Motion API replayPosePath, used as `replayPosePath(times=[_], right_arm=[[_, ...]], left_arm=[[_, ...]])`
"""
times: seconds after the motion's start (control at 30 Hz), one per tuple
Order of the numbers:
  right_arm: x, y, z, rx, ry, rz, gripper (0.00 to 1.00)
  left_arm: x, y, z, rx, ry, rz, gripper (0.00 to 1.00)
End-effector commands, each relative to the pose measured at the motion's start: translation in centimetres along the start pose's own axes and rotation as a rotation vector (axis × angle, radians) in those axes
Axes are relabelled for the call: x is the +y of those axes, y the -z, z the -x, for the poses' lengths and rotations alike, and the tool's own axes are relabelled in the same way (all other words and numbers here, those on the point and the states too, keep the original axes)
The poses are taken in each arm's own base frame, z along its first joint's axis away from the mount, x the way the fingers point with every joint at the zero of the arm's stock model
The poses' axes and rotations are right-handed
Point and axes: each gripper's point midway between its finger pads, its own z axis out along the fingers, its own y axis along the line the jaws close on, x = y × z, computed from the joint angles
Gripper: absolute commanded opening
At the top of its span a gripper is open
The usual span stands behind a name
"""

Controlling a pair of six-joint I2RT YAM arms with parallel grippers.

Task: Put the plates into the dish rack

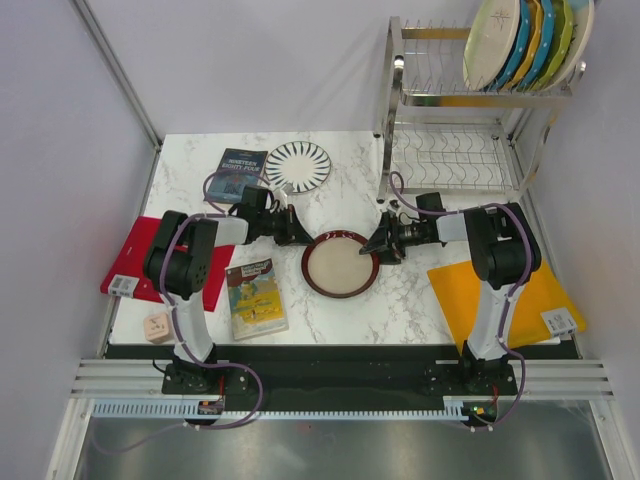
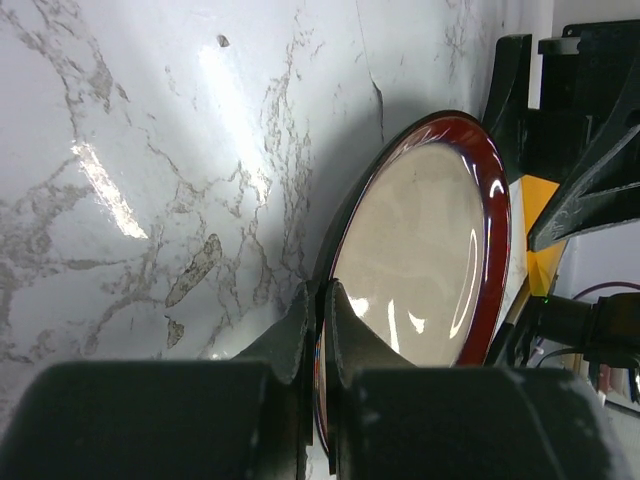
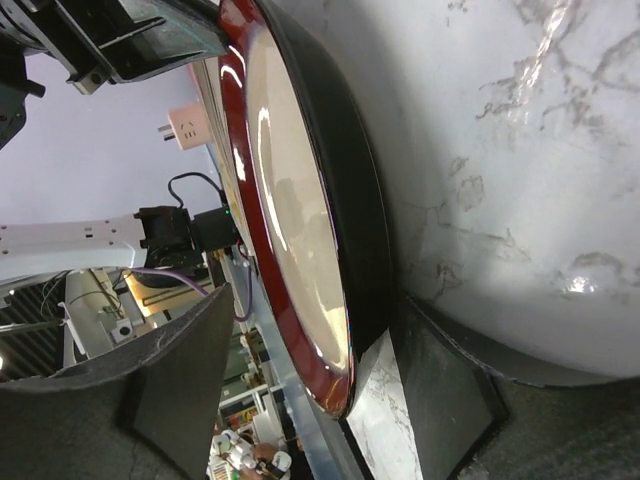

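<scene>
The maroon-rimmed beige plate (image 1: pixel 340 265) is at the middle of the table between both arms. My left gripper (image 1: pixel 300 232) is shut on its left rim; in the left wrist view the fingertips (image 2: pixel 322 290) pinch the rim of the plate (image 2: pixel 430 250). My right gripper (image 1: pixel 385 245) is open around the right rim. In the right wrist view the plate (image 3: pixel 290 200) passes between the jaws of the right gripper (image 3: pixel 318 300), one finger under its dark underside, the other apart from its face. A black-striped white plate (image 1: pixel 298 166) lies further back. The dish rack (image 1: pixel 470 110) holds several plates (image 1: pixel 530 40) on its upper shelf.
A dark blue book (image 1: pixel 240 172) lies at the back left and a yellow book (image 1: pixel 255 297) at the front left. A red board (image 1: pixel 135 262) lies under the left arm, an orange board (image 1: pixel 520 305) under the right arm. A small pink power socket cube sits near the front left edge.
</scene>
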Motion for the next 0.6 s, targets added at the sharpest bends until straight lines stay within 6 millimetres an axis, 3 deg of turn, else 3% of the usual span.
replayPosePath(times=[0.0,0.23,0.43,0.57], right_arm=[[-9.6,-2.3,-3.4,0.018,-0.055,-0.37,0.71],[-9.8,-3.0,-3.3,0.035,-0.075,-0.361,0.63],[-9.9,-3.2,-3.4,0.043,-0.065,-0.355,0.45],[-9.3,-3.0,-2.9,0.032,-0.037,-0.348,0.26]], left_arm=[[-3.3,-0.4,-0.3,0.025,0.035,-0.132,0.02],[-3.4,-0.6,0.2,0.013,0.05,-0.137,0.02],[-3.3,-1.0,0.5,0.012,0.052,-0.135,0.02],[-2.8,-1.0,0.4,0.014,0.057,-0.111,0.02]])
